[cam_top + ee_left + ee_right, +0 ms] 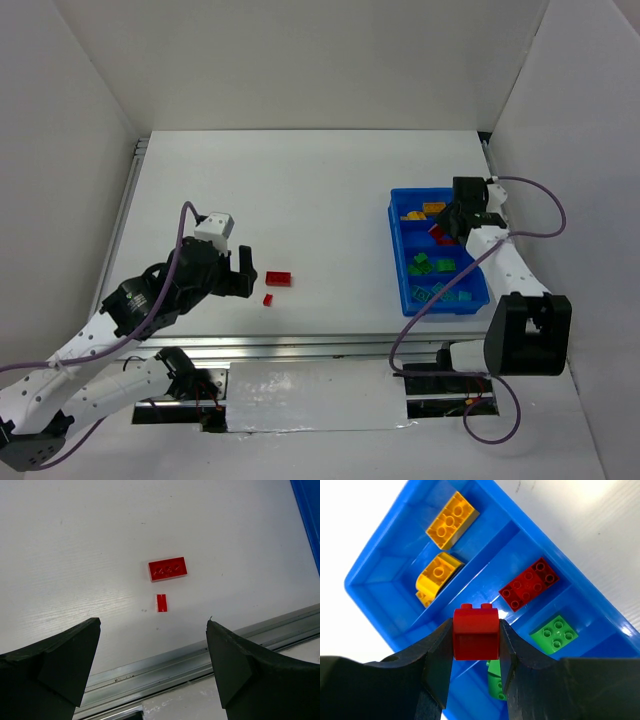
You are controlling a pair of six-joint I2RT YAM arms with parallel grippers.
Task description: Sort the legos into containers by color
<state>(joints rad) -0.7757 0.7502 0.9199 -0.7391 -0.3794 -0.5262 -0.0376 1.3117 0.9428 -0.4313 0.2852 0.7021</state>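
The glossy blue ridged tray (pixel 395 540) lies below the right gripper (pixel 476 645), whose black jaws are clamped on a studded red brick (pixel 476 630). It is poised by the compartment with the dark red studded brick (pixel 529 584), likely to match colours. The left gripper (pixel 152 622) gapes wide; just ahead lie a thick red brick (pixel 167 569) and a tinier red tile (pixel 161 603).

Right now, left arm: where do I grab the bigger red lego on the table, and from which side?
Probably take the bigger red lego by its two short ends, coming straight down from above. It lies flat, so its upright sides offer grip. The small red piece crowds its near long edge, both ends are free, and the open left gripper is turned that way.
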